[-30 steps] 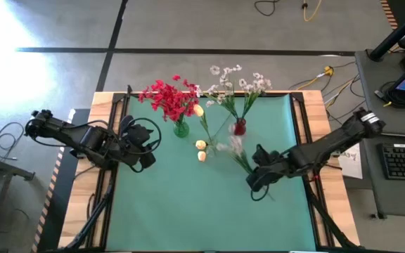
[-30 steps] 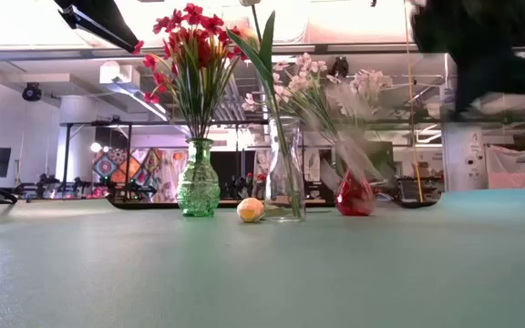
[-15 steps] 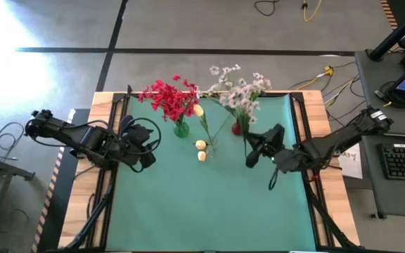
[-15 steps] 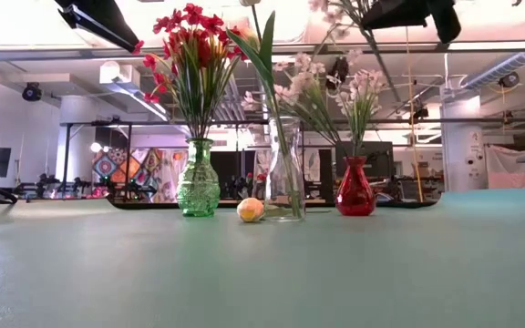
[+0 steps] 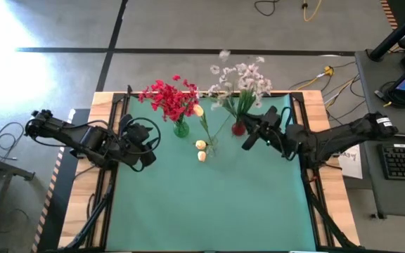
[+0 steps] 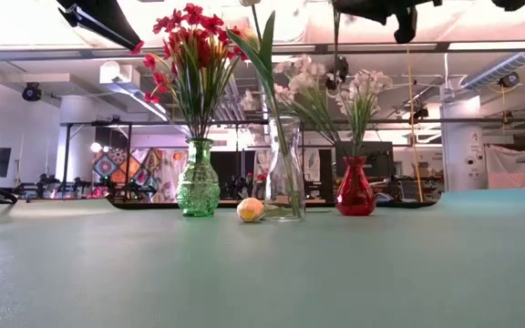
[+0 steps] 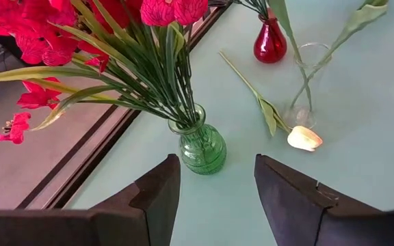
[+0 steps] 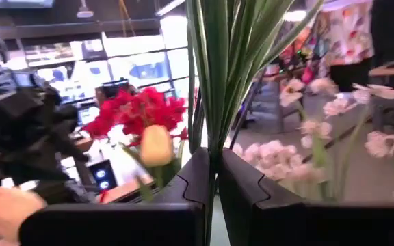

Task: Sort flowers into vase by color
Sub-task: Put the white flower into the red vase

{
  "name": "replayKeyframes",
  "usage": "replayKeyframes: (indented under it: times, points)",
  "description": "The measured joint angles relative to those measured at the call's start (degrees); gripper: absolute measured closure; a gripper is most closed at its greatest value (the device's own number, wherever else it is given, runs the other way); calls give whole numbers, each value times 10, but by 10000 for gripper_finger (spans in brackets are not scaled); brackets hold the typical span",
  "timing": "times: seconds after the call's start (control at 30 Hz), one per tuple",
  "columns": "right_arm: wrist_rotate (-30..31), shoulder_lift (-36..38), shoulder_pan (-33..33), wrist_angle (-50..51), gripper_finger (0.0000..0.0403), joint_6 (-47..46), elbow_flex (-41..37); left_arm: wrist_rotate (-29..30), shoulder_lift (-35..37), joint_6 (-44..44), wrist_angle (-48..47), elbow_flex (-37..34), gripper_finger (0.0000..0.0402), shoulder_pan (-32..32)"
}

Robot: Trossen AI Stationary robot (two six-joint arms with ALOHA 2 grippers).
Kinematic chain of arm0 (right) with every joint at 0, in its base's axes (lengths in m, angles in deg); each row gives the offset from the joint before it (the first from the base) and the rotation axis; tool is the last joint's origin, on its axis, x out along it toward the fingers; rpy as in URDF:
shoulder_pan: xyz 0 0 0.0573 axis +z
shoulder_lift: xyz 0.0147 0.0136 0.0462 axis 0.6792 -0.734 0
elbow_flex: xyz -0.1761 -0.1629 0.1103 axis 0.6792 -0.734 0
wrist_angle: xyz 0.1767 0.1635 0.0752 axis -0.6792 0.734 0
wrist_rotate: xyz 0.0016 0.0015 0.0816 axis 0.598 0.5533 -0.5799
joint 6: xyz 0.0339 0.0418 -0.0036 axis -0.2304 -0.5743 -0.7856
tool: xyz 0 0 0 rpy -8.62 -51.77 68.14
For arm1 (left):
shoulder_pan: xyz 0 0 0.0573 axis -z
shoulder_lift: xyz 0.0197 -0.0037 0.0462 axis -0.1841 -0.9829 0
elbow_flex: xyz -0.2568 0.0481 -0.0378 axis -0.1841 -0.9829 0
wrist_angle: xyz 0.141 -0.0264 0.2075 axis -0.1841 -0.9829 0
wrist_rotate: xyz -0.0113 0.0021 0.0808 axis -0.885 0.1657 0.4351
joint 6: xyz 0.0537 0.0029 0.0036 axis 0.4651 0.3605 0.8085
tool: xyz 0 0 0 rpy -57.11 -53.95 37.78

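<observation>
My right gripper (image 5: 249, 138) is shut on a white-blossom spray (image 5: 248, 76) and stands high over the red vase (image 5: 238, 128), which holds other white sprays (image 6: 358, 87). The green vase (image 5: 181, 129) holds the red flowers (image 5: 166, 98). A clear glass vase (image 7: 305, 113) holds two cream rosebud stems. Another rosebud (image 7: 304, 138) lies with its side on the mat beside that vase. My left gripper (image 7: 214, 195) is open at the mat's left edge, pointing at the green vase (image 7: 200, 147). My right gripper pinches the white spray's green stem and leaves (image 8: 211, 147) between its two fingers (image 8: 195, 179), which lie across the stem. The spray stands about upright, blossoms above the fingers. Its stem (image 6: 336, 41) hangs below them, clear of the mat; its lower end is lost among the vase's sprays.
The three vases stand in a row near the mat's far edge (image 5: 209, 96). The green mat (image 5: 209, 204) stretches open toward the near edge. Wooden table borders and dark rails run along both sides. Beyond the table is a workshop room.
My right gripper has risen from low over the mat's right half and moved toward the far edge, up to the red vase. The white spray it carries has swung from slanting low over the mat to upright, with its blossoms above the vase. My left arm has kept still.
</observation>
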Motion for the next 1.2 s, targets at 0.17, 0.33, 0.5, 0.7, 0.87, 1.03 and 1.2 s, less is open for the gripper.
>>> replayKeyframes:
  times: [0.17,0.33,0.5,0.7,0.87,1.03,1.2]
  points:
    - [-2,0,-28,-17,385,29,-14,0,0,0,0,0,226,0]
    - [19,0,-56,-78,385,46,-48,0,0,0,0,0,226,0]
    - [20,-1,-75,-228,385,61,-133,0,0,0,0,0,226,0]
    - [18,-2,-88,-352,385,103,-214,0,0,0,-1,0,226,0]
    - [17,-4,-113,-361,385,114,-240,1,0,0,-1,0,226,0]
    - [17,-14,-138,-361,385,96,-254,1,0,0,0,0,225,0]
    - [17,-35,-154,-362,385,50,-256,2,0,0,0,0,226,0]
